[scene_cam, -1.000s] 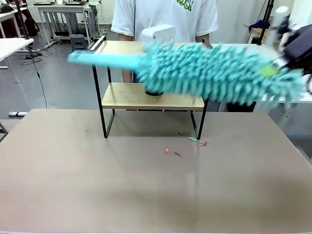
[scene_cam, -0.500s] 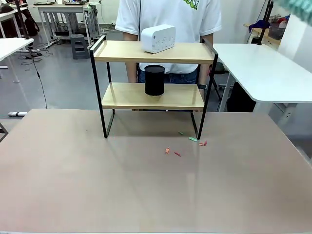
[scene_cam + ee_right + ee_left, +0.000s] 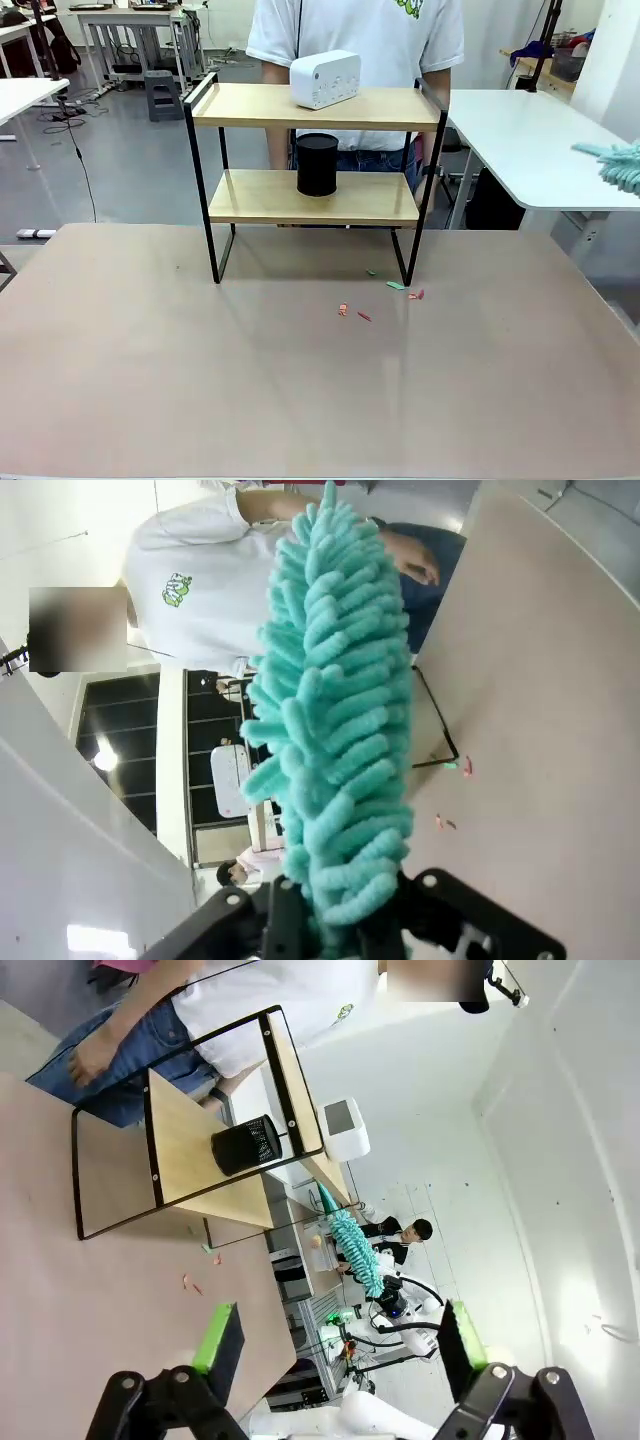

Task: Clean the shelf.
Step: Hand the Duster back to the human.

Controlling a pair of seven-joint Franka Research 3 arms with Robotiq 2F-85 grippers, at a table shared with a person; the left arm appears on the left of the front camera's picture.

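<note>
The shelf [image 3: 240, 105] stands at the table's far side, seen sideways as the shelf [image 3: 175, 1145] in the left wrist view. A white device [image 3: 325, 78] sits on its top board and a black cylinder [image 3: 317, 164] on the lower one. My right gripper [image 3: 335, 925] is shut on the fluffy end of a teal duster [image 3: 330, 720], well off to the right of the shelf. Its tip, the duster [image 3: 618, 165], pokes in at the front view's right edge. My left gripper [image 3: 338, 1338] hangs open and empty, well back from the shelf.
Small coloured scraps [image 3: 385, 295] lie on the table [image 3: 300, 380] in front of the shelf's right legs. A person [image 3: 355, 30] in a white shirt stands right behind the shelf. A white side table [image 3: 530, 140] stands at the right.
The duster, held across the front of the shelf a second ago, swung away to the upper right; now only its tip shows at the right edge, lower down.
</note>
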